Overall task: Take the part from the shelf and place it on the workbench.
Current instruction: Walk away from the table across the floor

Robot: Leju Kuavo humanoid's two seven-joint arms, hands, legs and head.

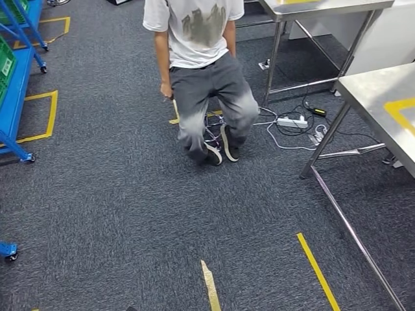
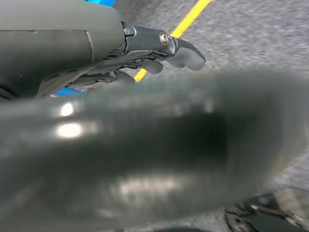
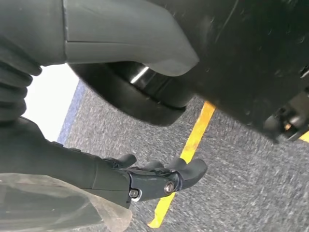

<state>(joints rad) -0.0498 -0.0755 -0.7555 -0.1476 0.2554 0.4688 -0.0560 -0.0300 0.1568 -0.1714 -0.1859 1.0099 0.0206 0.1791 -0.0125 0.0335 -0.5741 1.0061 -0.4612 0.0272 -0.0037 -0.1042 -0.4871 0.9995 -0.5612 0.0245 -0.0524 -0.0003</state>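
Down by the floor, the left hand [image 2: 160, 48] hangs with fingers loosely extended, holding nothing; the right hand [image 3: 160, 176] hangs likewise over grey carpet [image 1: 122, 214] and yellow tape [image 3: 189, 150]. Farther off a person [image 1: 205, 78] crouches beside a power strip [image 1: 292, 121]. At right stands the steel workbench [image 1: 371, 97]; far left, the blue shelf [image 1: 17, 97] carries green bins [image 1: 6, 65] (contents unreadable, so I cannot tell where the part is).
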